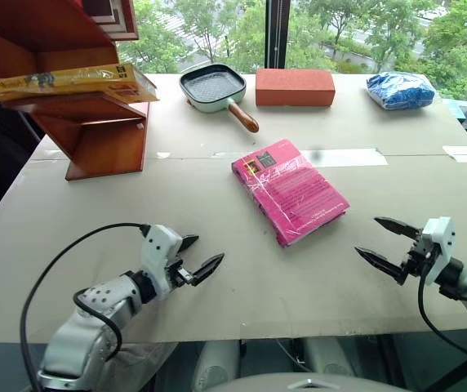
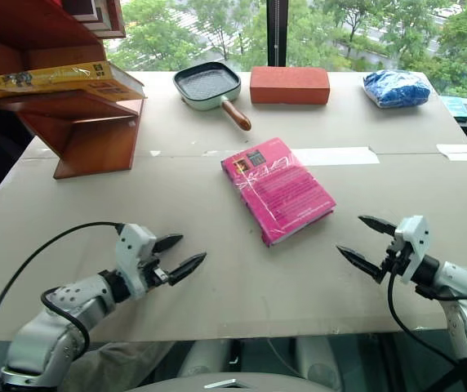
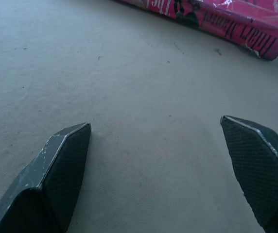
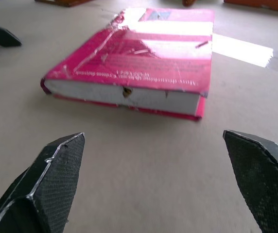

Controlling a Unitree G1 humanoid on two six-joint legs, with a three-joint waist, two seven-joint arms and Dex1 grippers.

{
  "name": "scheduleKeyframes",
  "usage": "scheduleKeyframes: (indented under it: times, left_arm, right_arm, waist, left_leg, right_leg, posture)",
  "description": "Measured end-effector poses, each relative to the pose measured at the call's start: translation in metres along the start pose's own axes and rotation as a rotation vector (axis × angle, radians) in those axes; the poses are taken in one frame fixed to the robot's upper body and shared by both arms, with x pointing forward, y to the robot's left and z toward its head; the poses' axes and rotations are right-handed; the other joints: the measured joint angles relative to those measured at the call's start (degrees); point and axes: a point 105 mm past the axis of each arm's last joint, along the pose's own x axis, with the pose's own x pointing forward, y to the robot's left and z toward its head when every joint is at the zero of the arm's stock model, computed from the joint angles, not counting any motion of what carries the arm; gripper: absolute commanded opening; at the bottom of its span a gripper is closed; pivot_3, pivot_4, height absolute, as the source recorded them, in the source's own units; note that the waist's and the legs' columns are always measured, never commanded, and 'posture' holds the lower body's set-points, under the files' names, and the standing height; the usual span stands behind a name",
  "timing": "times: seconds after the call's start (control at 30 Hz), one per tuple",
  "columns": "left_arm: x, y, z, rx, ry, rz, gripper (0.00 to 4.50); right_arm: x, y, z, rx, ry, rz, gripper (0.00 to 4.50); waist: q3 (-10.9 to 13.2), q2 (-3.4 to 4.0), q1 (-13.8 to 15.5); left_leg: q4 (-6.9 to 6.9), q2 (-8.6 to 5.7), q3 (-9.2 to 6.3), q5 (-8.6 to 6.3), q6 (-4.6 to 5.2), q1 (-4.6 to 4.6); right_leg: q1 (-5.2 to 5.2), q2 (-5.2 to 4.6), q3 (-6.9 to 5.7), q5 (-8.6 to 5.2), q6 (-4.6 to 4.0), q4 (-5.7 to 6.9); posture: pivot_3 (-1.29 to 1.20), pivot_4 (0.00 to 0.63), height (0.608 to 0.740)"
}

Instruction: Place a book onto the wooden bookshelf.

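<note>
Nearest the camera, two grippers hover low over the near edge of the table (image 1: 217,278), and both have their black fingers spread wide with nothing between them. Far off at the left, the book (image 1: 66,82) lies flat on a slanted board of the wooden bookshelf (image 1: 95,135), its right end jutting past the shelf's edge. It is a yellow-orange paperback with a glossy cover, dark lettering along its spine and small pictures near one end. The shelf is reddish-brown wood with angled boards and a flat base that stands on the far left part of the table.

The left gripper (image 1: 197,260) sits at the near left, pointing toward the right and slightly away, its white wrist trailing a black cable. The right gripper (image 1: 387,245) sits at the near right, pointing left. Their fingers are tapered, pointed wedges with a fine cross-hatched texture on the inner faces.

Between the two grippers and a little farther off lies a pink book (image 1: 289,190), flat on the table and turned at an angle, its shiny wrapped cover catching light and its white page edges facing the right gripper. Along the far edge stand a square grey pan (image 1: 212,86) with a wooden handle, a red brick-like block (image 1: 295,86) and a blue crinkled bag (image 1: 400,90). The table's surface is matt, pale and cardboard-like, with a strip of clear tape (image 1: 344,157) across its middle.
</note>
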Motion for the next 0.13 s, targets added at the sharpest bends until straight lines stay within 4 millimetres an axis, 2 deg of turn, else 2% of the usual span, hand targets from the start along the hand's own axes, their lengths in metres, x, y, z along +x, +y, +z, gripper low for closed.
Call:
scheduleKeyframes:
  times: [0.13]
  left_arm:
    - [0.011, 0.004, 0.0, 0.049, -0.028, 0.026, 4.38]
  right_arm:
    - [-0.016, 0.002, -0.017, 0.012, 0.028, -0.073, 4.5]
  waist:
    - [-0.1, 0.15, 0.1]
  left_leg:
    - [0.02, 0.0, 0.13, 0.0, 0.0, 0.01]
  right_leg:
    - [-0.01, -0.01, 0.13, 0.0, 0.02, 0.0]
  posture:
    - [0.0, 0.15, 0.74]
